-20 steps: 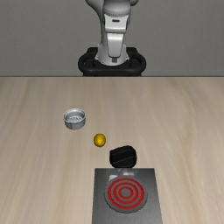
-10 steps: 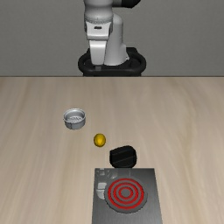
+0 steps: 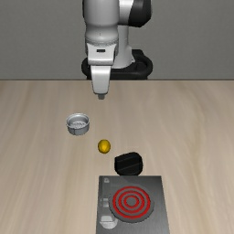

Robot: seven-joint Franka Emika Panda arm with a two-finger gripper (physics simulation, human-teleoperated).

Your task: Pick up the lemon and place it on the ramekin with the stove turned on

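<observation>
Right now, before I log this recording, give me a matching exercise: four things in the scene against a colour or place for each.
Things:
1. lemon
2. ramekin
3. burner
4. gripper

Descriptions:
A. glowing red rings
B. hanging higher in the exterior view than the other three
C. yellow, between the ramekin and a black lump
D. grey, farthest toward the exterior view's left

Pairs: 1-C, 2-D, 3-A, 4-B

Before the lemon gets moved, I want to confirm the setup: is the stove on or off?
On. The burner of the stove glows bright red in concentric rings.
</observation>
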